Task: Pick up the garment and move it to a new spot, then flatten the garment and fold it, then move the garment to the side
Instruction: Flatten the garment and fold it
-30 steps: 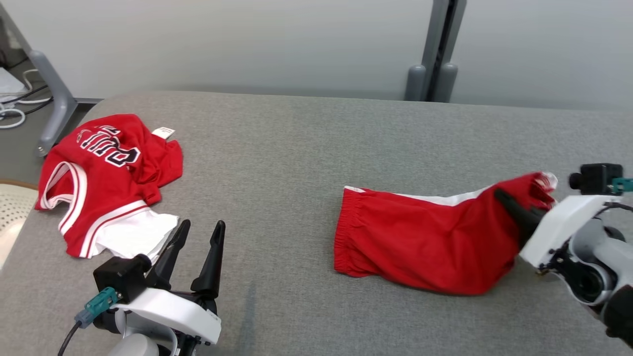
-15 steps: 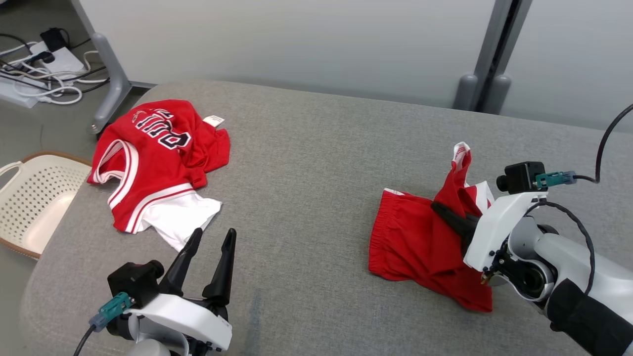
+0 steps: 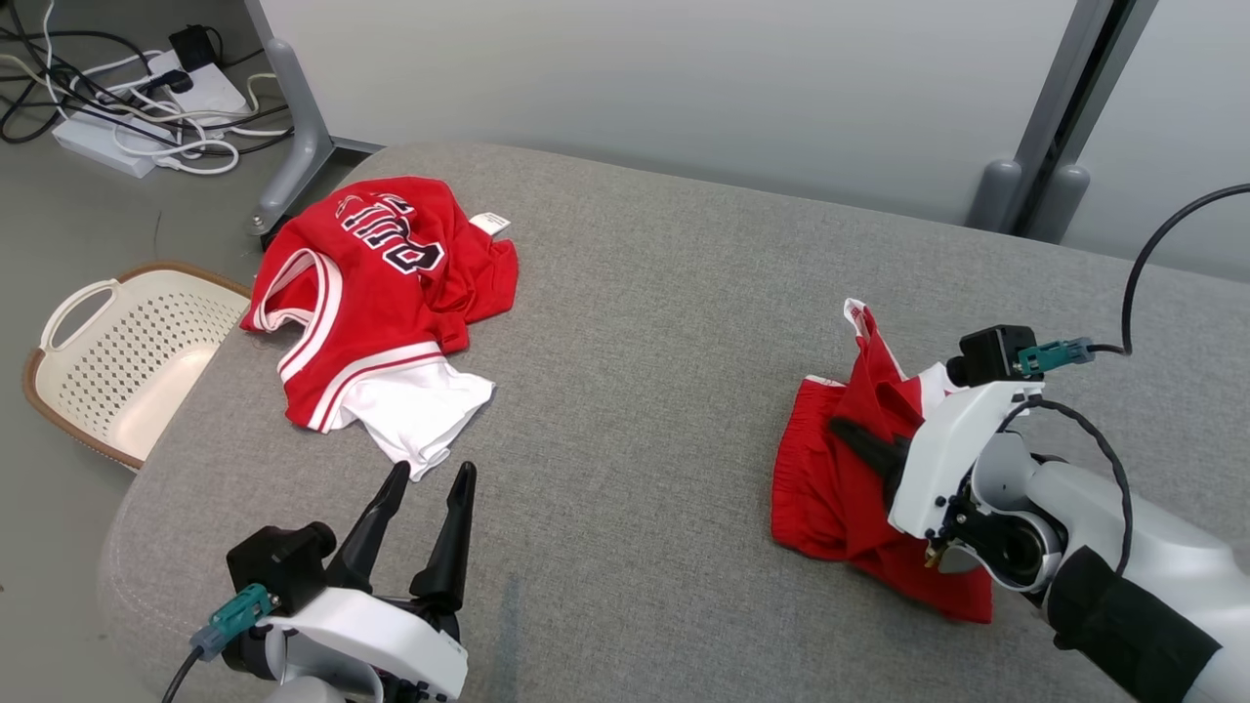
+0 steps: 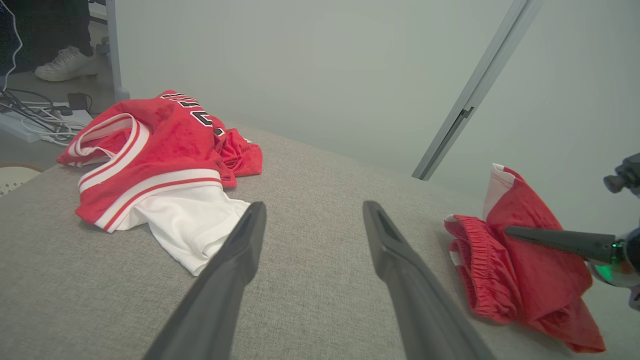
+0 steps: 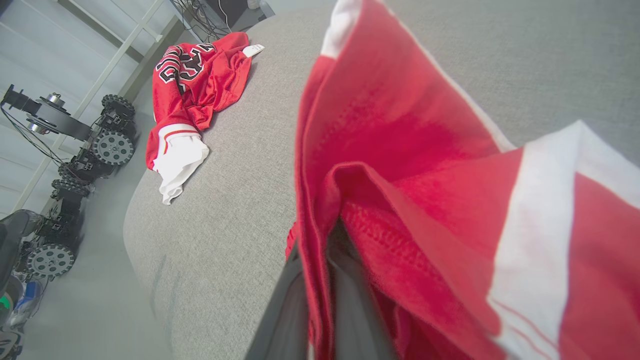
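Note:
The garment, red shorts (image 3: 830, 488) with a white side stripe, lies bunched on the right of the grey padded table (image 3: 635, 322). My right gripper (image 3: 845, 430) is shut on a fold of the shorts, and one leg end stands up above it. In the right wrist view the red cloth (image 5: 400, 150) is pinched between my fingers (image 5: 280, 320). My left gripper (image 3: 433, 474) stands open and holds nothing near the front edge, pointing toward the table's middle. The left wrist view shows the left gripper (image 4: 315, 207), with the shorts (image 4: 520, 270) off to its right.
A red and white jersey (image 3: 381, 283) lies crumpled at the table's far left corner. A cream perforated basket (image 3: 117, 371) sits on the floor left of the table. Cables and a power strip (image 3: 146, 98) lie beyond it. Wheeled machines (image 5: 75, 150) stand on the floor.
My right gripper has carried the shorts' leg end leftward toward the waistband, bunching the cloth. The head camera has turned, shifting the whole scene. The left gripper has moved a little.

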